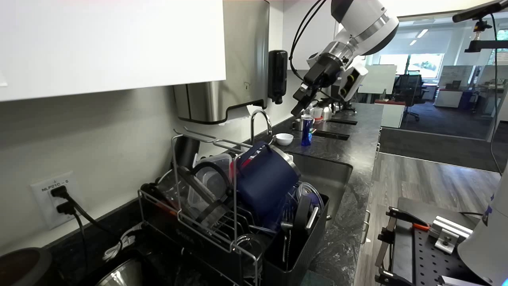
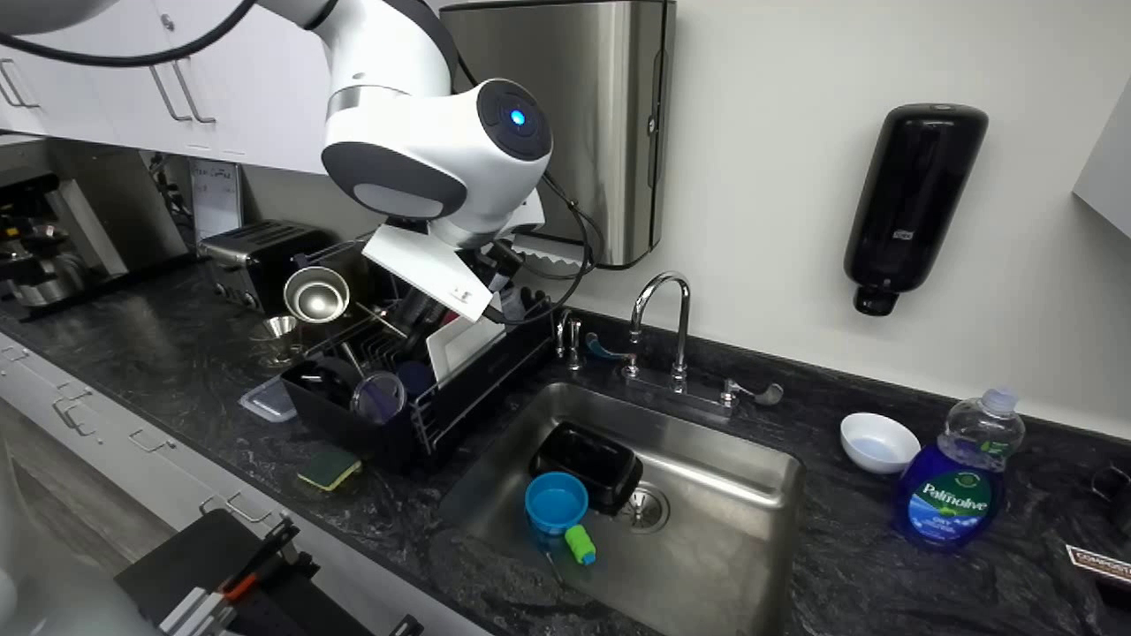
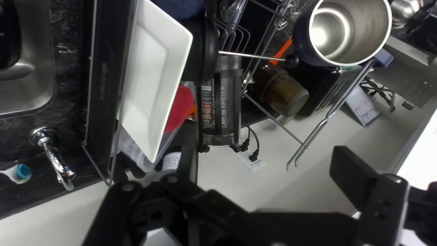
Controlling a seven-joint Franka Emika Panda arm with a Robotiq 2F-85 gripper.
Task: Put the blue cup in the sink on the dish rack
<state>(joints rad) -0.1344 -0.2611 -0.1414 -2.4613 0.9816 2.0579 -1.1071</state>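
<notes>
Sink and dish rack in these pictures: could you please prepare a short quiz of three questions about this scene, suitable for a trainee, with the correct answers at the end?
1. Multiple choice. Where is the light-blue cup?
A) on the toaster
B) inside the sink
C) beside the soap bottle

2. True or false: the gripper is open and holds nothing.

3. Fill the gap: the wrist view shows a rectangular dish in the dish rack; its colour is ____.

Key: 1. B; 2. true; 3. white.
</notes>
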